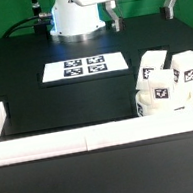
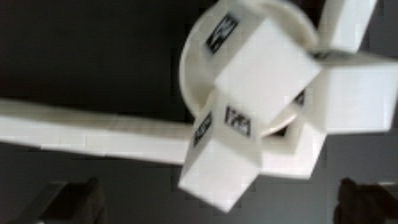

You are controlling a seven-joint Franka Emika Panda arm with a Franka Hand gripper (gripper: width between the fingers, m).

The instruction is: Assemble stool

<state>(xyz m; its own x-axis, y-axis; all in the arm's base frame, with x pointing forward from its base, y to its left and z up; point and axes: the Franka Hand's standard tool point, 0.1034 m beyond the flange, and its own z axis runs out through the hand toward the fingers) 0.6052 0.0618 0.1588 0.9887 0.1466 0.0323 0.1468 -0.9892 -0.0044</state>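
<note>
Wrist view shows my fingers point(image 2: 71, 198) spread apart, grasping nothing, above the parts. Nearest in the exterior view lies the border rail point(image 1: 51, 144). Just behind it, in its corner, the leg blocks point(image 1: 170, 75) stand on the disc seat point(image 1: 166, 102). I judge all three legs fitted; none remains.

The exterior view is evenly lit and fairly sharp, though low in resolution. The black table point(image 1: 45, 103) shows a soft sheen at its far side, and the white rail point(image 1: 51, 144) is bright, nearly washed out. The wrist view is blurred throughout: the leg blocks point(image 2: 249, 110) have smeared edges, their tags unreadable, with dim corners.
</note>
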